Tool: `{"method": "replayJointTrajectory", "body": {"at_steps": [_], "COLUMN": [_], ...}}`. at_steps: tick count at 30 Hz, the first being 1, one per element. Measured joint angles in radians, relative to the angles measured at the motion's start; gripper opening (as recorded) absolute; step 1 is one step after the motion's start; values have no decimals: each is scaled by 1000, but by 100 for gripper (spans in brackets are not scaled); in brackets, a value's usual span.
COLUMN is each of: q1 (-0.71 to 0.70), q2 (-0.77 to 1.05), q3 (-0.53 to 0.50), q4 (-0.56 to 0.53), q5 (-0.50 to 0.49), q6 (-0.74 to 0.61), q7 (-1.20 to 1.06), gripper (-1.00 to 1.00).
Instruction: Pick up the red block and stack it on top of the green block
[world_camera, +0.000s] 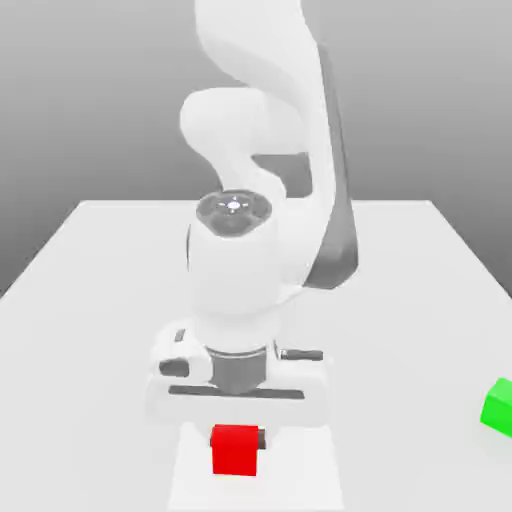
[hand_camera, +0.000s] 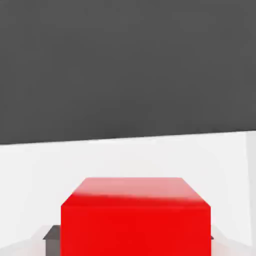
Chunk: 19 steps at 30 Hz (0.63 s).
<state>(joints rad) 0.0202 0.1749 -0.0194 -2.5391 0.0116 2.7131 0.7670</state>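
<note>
Looking at the exterior view: arm (world_camera: 262, 190) folded over forward and down, hand (world_camera: 238, 448) pointing straight down at the near edge of the table (world_camera: 110, 260). Red block (world_camera: 236, 450) sits between the fingers, held up off the table directly under the hand body. Dark finger pad (world_camera: 262, 440) visible tight against the block's side toward the exterior view's right; the other side is covered by the block face itself.

Hand view agrees: red block (hand_camera: 135, 217) fills the lower middle, dark pads (hand_camera: 51, 233) just peeking out flush at each side of it, no gap visible. So the hand is closed down to block width and pinching the red block. Block looks square in the grip, top face level, not tilted. Its underside is off the table.

Green block (world_camera: 497, 405) is well apart, out toward the exterior view's right edge, partly cut off by the frame, sitting on the table by itself. Nothing on top of it.

Table surface is plain white, grey backdrop behind. Stack not yet done: red at the hand, green alone on the far side.
</note>
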Motion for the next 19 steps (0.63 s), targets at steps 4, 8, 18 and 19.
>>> {"method": "replayJointTrajectory", "body": {"at_steps": [4,8,18,19], "q1": [93,190,405,405], "q2": [-13,-22,149,149], "q3": [114,232,336,336], "q4": [26,48,129,129], "q5": [-36,-66,-250,-250], "q6": [-43,-78,-5,-5], "q7": [-85,-177,-231,-231], "gripper": [-100,-100,100,100]}}
